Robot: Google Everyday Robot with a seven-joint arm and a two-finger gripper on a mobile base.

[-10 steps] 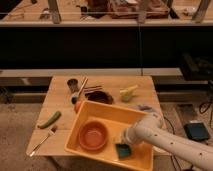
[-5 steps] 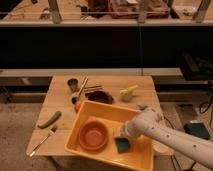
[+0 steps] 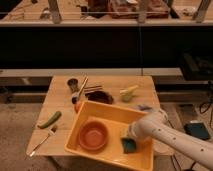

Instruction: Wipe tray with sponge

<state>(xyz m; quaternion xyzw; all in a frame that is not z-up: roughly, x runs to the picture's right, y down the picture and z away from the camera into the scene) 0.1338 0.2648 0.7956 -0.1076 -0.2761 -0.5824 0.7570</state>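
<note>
The yellow-orange tray (image 3: pixel 111 116) sits at the table's front, taking up its middle and right. An orange-red bowl (image 3: pixel 93 135) stands in its left half. The dark teal sponge (image 3: pixel 128 145) lies on the tray floor near the front right corner. My gripper (image 3: pixel 128 136) comes in from the lower right on a white arm (image 3: pixel 170 137) and is pressed down onto the sponge, shut on it. The gripper hides the sponge's top edge.
On the wooden table (image 3: pixel 62 102) lie a green cucumber-like vegetable (image 3: pixel 50 119) and a fork (image 3: pixel 42 140) at the left. A small dark cup (image 3: pixel 73 83), a dark bowl (image 3: pixel 100 96) and a pale yellow-green item (image 3: pixel 128 92) stand behind the tray. A dark counter runs behind.
The gripper and sponge moved first toward the tray's middle, then slightly right along the floor. The bowl and the tray stayed put.
</note>
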